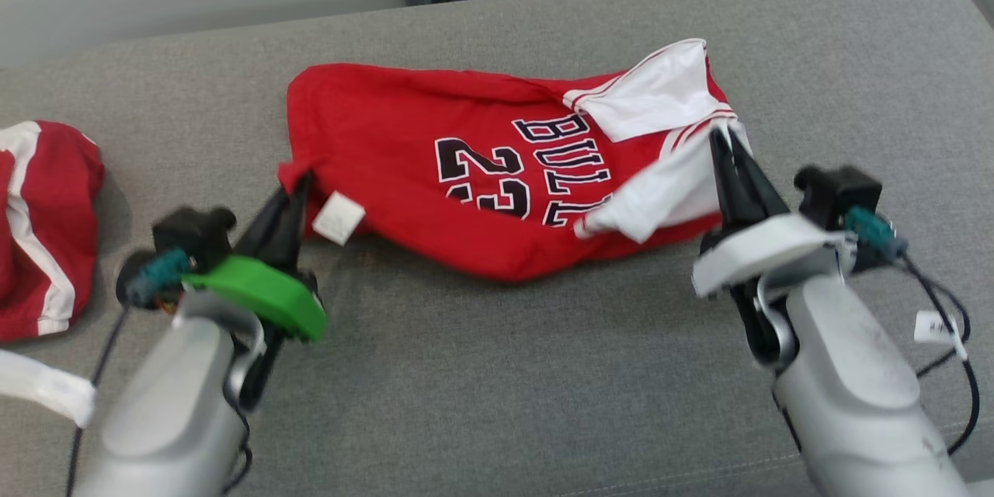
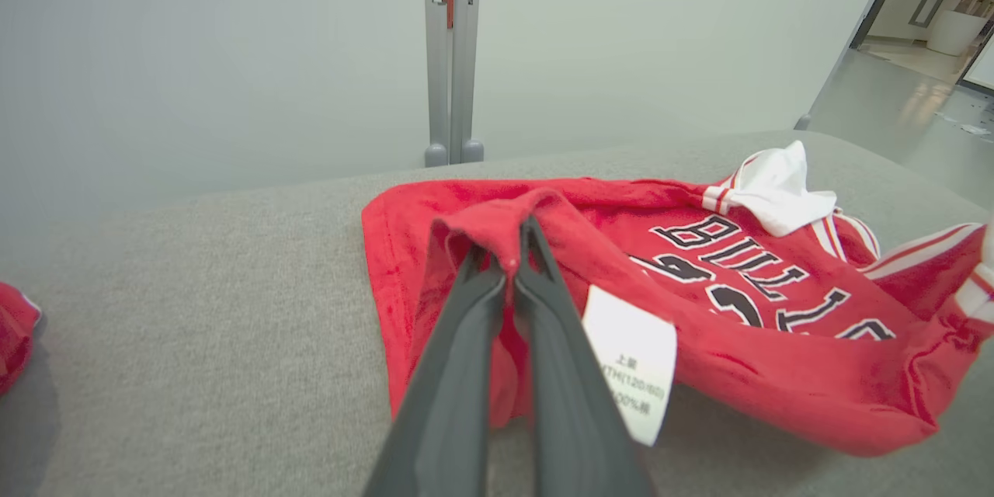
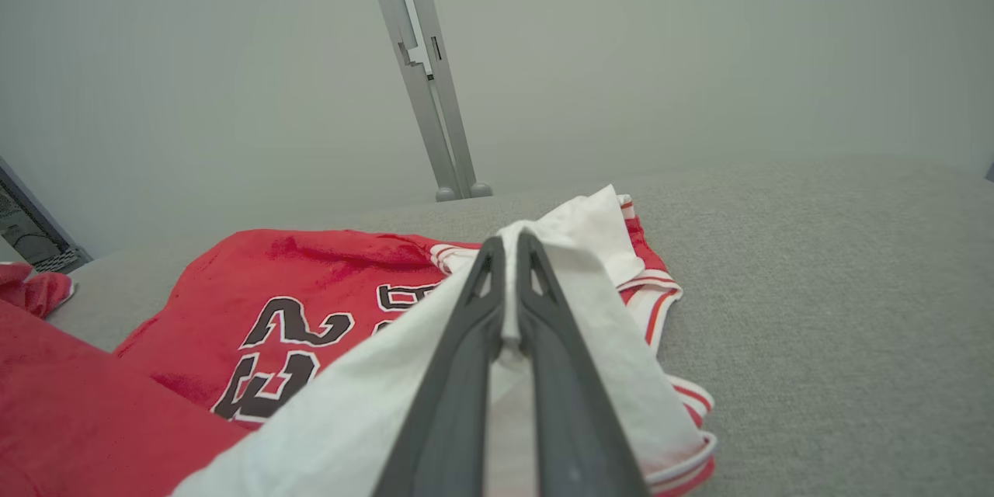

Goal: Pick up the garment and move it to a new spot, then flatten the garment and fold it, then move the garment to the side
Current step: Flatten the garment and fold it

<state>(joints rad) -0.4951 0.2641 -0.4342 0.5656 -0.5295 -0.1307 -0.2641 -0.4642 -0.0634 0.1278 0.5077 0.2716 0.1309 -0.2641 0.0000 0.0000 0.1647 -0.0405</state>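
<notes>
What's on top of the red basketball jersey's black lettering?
A white fabric flap of the red basketball jersey lies folded over the lettering's end; the letters beneath are covered.

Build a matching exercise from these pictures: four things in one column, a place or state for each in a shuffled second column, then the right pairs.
Column one
1. left tool
2. right tool
3. care label
4. second red garment

Column two
A. shut on white fabric of the jersey
B. lies apart at the far left of the grey cushion
C. shut on a red edge of the jersey
D. white, hanging off the jersey beside the left tool

Pairs: 1-C, 2-A, 3-D, 4-B
</notes>
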